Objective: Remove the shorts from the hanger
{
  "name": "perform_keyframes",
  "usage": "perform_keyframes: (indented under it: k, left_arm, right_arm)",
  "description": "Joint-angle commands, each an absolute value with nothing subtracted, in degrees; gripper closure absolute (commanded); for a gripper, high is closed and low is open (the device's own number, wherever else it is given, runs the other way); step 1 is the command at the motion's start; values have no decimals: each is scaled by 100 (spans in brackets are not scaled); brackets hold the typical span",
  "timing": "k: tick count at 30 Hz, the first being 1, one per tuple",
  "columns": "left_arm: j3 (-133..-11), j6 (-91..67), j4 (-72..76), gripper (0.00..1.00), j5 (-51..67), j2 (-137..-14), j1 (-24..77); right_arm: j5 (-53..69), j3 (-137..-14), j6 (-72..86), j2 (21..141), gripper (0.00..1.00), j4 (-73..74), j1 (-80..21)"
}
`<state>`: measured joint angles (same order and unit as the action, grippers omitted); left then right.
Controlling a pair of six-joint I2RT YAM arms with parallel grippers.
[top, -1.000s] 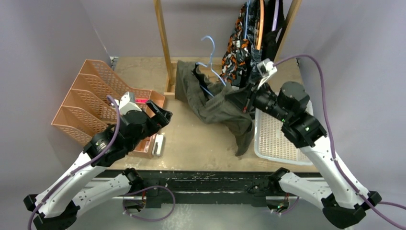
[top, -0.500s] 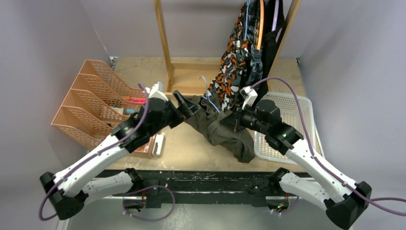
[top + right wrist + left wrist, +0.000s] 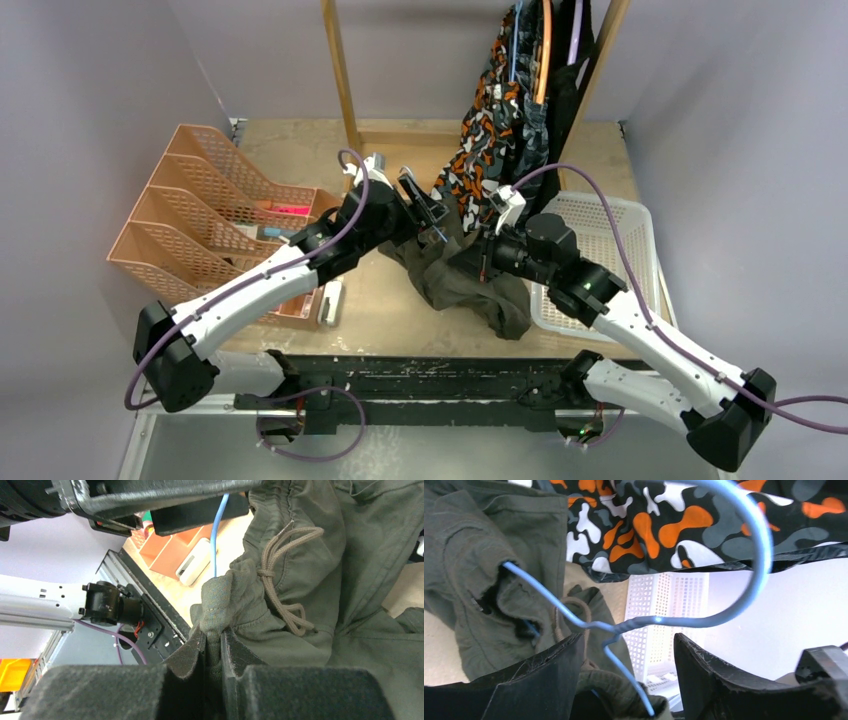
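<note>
Left arm (image 3: 270,275) swung inward from left edge, left jaws apart astride blue hanger (image 3: 656,620), right jaws clamped on olive shorts (image 3: 310,580), tan bench (image 3: 290,150), grey walls (image 3: 90,100), drawstring (image 3: 280,555) seen from both wrists

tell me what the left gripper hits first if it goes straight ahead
Probably the blue hanger, its twisted neck between the open fingers of the left gripper; olive green shorts sit just beside it, depth unclear.

Grey walls (image 3: 90,90) on 3 sides, worn wood tabletop (image 3: 390,300) w/ timber rack (image 3: 341,90).
</note>
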<state>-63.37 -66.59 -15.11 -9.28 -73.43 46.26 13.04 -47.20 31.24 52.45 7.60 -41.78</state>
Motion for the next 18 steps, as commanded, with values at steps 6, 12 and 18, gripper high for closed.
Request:
perform_keyframes:
  k: [6, 12, 18]
  left_arm:
    - [-6119, -6968, -193, 52, -633, -7054, 4632]
    - [-5979, -7049, -103, 67, -456, -7129, 4632]
    - [-5814, -7232, 184, 58, -4, -7182, 4631]
  right_arm:
    - [1869, -4559, 3246, 5125, 100, -168, -4289]
    - [2090, -4432, 3464, 5115, 100, -578, -4306]
    - [1957, -4397, 3532, 5097, 100, -641, -4315]
